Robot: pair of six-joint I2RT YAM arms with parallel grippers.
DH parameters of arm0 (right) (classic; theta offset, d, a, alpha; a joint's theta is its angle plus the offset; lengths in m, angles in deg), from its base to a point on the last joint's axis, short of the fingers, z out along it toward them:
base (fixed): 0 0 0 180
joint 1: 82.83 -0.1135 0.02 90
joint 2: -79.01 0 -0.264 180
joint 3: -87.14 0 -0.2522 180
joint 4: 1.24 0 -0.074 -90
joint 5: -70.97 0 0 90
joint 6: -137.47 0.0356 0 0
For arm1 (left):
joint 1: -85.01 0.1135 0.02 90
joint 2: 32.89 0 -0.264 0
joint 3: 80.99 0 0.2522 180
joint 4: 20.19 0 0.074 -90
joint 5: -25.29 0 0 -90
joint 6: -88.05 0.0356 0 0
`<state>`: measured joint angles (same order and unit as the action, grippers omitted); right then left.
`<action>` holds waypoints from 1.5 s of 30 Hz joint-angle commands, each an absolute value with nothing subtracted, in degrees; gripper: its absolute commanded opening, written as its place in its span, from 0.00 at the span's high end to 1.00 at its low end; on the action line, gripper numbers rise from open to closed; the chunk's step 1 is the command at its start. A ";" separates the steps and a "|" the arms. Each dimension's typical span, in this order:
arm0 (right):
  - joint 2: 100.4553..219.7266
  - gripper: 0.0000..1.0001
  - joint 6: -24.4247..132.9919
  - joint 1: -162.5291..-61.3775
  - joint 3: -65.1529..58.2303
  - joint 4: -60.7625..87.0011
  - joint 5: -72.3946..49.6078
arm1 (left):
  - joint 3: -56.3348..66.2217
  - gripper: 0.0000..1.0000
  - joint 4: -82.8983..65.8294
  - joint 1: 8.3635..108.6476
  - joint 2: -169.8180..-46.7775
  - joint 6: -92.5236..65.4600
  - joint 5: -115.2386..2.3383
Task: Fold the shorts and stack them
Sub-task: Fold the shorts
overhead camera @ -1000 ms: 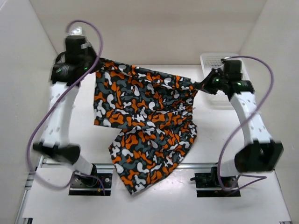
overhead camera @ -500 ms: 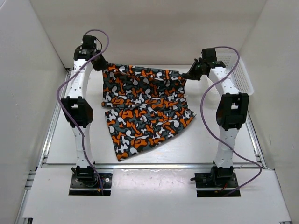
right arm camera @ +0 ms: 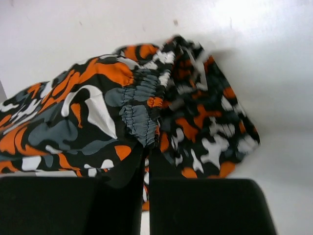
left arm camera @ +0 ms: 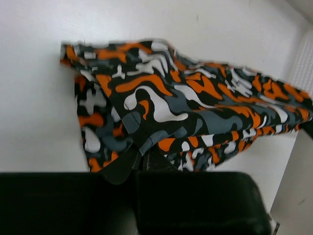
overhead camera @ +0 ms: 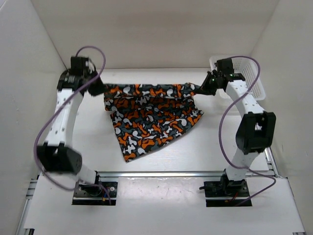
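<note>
At far corners, left gripper (overhead camera: 101, 90) and right gripper (overhead camera: 202, 89) pinch the shorts (overhead camera: 151, 120), tips buried.

shorts (overhead camera: 151, 115) strung between left claw (overhead camera: 98, 88) and right claw (overhead camera: 202, 89), one top corner pinched in each. top edge runs straight claw to claw, toward back of counter (overhead camera: 215, 152). rest of fabric drops down and forward from that edge, lower part lying on counter, closer to arm bases than either claw. lowest tip sits forward of left claw and off to its right. basket (overhead camera: 257, 81) just right of right claw, slightly behind it, well apart from left claw.
</note>
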<state>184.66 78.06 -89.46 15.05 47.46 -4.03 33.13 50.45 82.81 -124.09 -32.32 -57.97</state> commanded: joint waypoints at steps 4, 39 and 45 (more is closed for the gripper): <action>170.62 1.00 76.12 -86.61 -2.76 50.58 -14.81 | 6.98 0.90 49.91 80.09 -104.19 -34.82 -59.17; 157.06 1.00 80.42 -82.13 -22.58 52.43 -26.76 | -21.77 0.90 51.85 48.80 -91.60 -53.46 -54.17; 160.03 0.57 81.57 -80.28 -23.37 51.37 -25.99 | -26.88 0.55 47.27 42.55 -99.67 -53.20 -52.23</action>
<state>158.32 81.34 -81.59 -23.85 53.36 -22.80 -25.73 47.20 43.79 -96.99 -53.90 -53.64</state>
